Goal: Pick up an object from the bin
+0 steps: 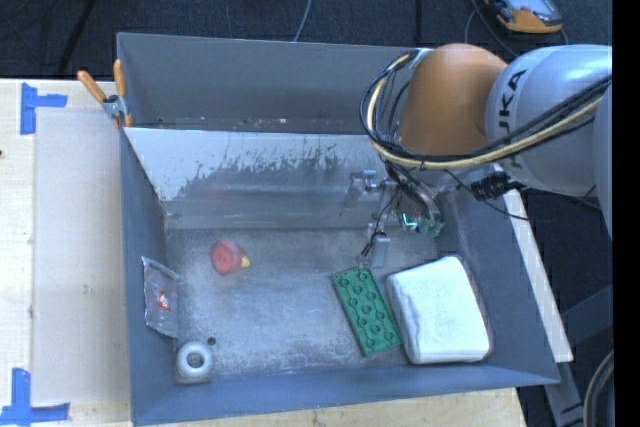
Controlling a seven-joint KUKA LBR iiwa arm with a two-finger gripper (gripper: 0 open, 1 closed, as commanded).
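My gripper (pixel 377 237) hangs low at the right of the bin, just above the far end of a green studded building plate (pixel 365 311) that lies flat on the floor. Touching the plate's right side is a white rectangular sponge-like block (pixel 439 311). Nothing shows in the gripper's grasp.
A small red and yellow toy (pixel 228 258) sits left of centre. A clear plastic packet (pixel 160 295) leans at the left wall, and a pale tape roll (pixel 195 360) lies in the front left corner. The arm with its orange cover and cables hangs over the bin's right rear.
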